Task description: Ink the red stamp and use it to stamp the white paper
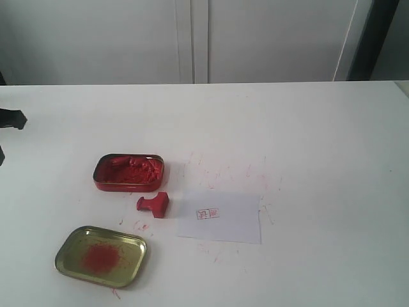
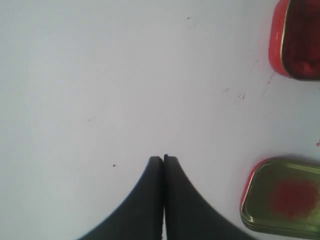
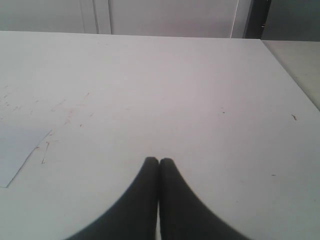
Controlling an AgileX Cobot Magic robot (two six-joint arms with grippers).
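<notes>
The red stamp (image 1: 153, 204) lies on its side on the white table, between the ink tin and the white paper (image 1: 220, 217). The paper carries a small red square imprint; one corner of the white paper (image 3: 15, 150) also shows in the right wrist view. My left gripper (image 2: 163, 159) is shut on nothing, over bare table well to the left of the tins. A dark part of the left arm (image 1: 13, 119) shows at the left edge of the exterior view. My right gripper (image 3: 159, 161) is shut and empty, off to the right of the paper.
A red tin of ink paste (image 1: 128, 171) stands behind the stamp; the same ink tin (image 2: 295, 40) shows in the left wrist view. A gold lid with a red smear (image 1: 101, 256) lies at the front left, and the lid (image 2: 282, 197) is near my left gripper. Red smudges mark the table (image 1: 307, 128).
</notes>
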